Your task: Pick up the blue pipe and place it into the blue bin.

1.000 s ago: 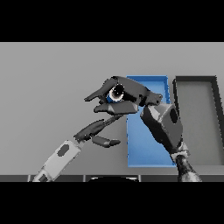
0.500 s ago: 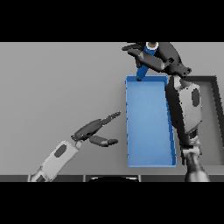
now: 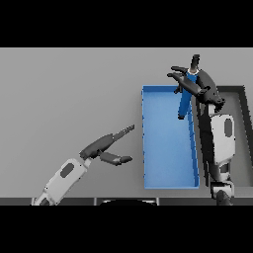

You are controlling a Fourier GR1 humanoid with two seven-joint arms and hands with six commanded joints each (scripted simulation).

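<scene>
— Pipe first, though nearest things lead: where does everything sit?

— Closest, low on the left: left hand (image 3: 106, 146), dark, on a white and grey arm, hovering over the flat grey table (image 3: 69, 94) just left of the bin. Fingers straight and relaxed, thumb spread below, holding nothing. Idle, by the look of it.

— Next out?

— Shallow rectangular blue bin (image 3: 168, 148), long side running away from the robot, floor bare along its near and middle stretch. Beside it on the right, partly hidden behind the right forearm, a dark grey rectangular tray (image 3: 239, 113).

— And farthest?

— Right hand (image 3: 197, 84), up over the bin's far right corner, fingers splayed leftward. Short blue cylindrical pipe (image 3: 185, 103) hanging from it, slanting down over the bin's far end. Cannot tell whether its lower tip touches the bin floor or hangs above it.

— Gripped or let go?

— Gripped. Upper end of the pipe sticking out beyond the hand, which grips it between thumb and fingers. Looks like a steady hold.

— Progress, then?

— Judged late. Pick-up done, carry still under way, pipe's upper part still beyond the bin's far edge. Left to do: rest of the carry, lowering, release, so that the pipe lies flat on the bin floor, then lifting the right hand clear. Main risk: pipe tipping against the far wall or right rim instead of settling inside.
</scene>
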